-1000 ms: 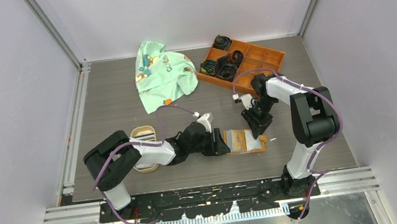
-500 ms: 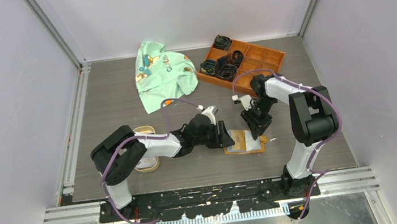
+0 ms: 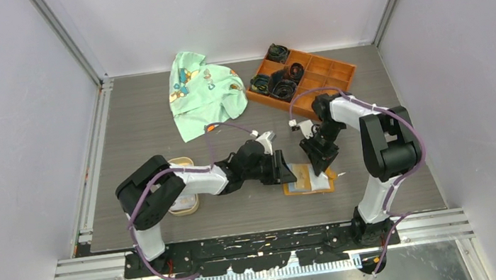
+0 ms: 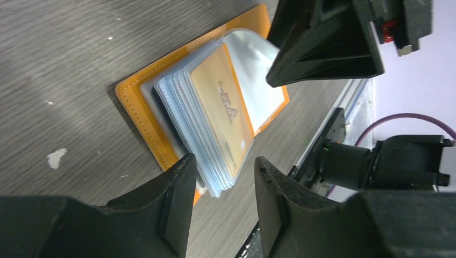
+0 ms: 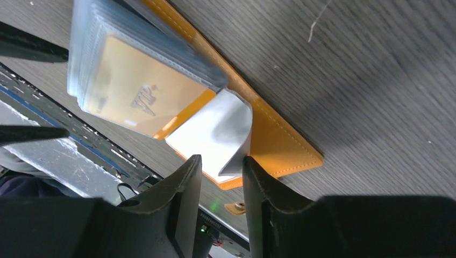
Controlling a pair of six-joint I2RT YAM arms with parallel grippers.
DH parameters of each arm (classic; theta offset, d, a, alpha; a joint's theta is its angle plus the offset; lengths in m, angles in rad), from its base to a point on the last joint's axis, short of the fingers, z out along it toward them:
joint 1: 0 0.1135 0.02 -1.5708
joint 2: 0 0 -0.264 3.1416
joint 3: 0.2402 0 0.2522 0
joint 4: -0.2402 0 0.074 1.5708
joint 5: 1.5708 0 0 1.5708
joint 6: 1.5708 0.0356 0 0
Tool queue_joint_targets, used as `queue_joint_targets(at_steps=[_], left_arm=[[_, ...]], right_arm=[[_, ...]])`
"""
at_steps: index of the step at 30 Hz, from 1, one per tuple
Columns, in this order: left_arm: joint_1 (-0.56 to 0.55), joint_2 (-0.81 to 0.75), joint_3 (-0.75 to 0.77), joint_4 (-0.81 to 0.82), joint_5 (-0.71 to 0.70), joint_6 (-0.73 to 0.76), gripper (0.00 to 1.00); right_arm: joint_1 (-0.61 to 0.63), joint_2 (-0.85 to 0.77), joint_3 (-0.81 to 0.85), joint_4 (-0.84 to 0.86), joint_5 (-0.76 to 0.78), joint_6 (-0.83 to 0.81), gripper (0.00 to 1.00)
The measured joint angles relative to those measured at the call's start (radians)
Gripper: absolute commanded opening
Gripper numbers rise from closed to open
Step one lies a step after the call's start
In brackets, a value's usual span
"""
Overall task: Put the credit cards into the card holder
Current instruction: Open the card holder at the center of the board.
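The card holder [image 3: 309, 178] lies open on the table, orange cover down, its pale sleeves [image 4: 201, 126] fanned upward. A gold credit card [image 4: 223, 107] sits in the top sleeve [image 5: 134, 94]. My left gripper [image 4: 223, 174] is open at the holder's left edge, the corner of the sleeve stack lying between its fingertips [image 4: 183, 166]. My right gripper [image 5: 221, 166] is open over the holder's far end; a curled grey sleeve [image 5: 228, 129] leans against one finger. From above, the left gripper [image 3: 284, 170] and right gripper [image 3: 320, 157] flank the holder.
A tan oval dish [image 3: 185, 205] sits partly under my left arm. At the back stand an orange compartmented tray [image 3: 336, 70] with dark coils [image 3: 281, 87] and a green printed cloth [image 3: 200, 92]. The holder's snap tab [image 5: 235, 207] points toward my right arm.
My left arm has moved right and slightly back, bringing its gripper up to the holder's sleeve stack, and its jaws have narrowed a little. The right gripper has stayed put.
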Motion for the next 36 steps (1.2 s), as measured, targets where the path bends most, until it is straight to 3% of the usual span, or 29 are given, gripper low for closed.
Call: queue_joint_targets(at_steps=[19, 36], left_arm=[[-0.003, 0.110, 0.134, 0.117, 0.125, -0.077, 0.45], [-0.036, 0.198, 0.225, 0.150, 0.117, -0.097, 0.44]], right_arm=[[-0.003, 0.008, 0.016, -0.013, -0.044, 0.026, 0.36], [-0.075, -0.039, 0.016, 0.008, -0.029, 0.056, 0.36]])
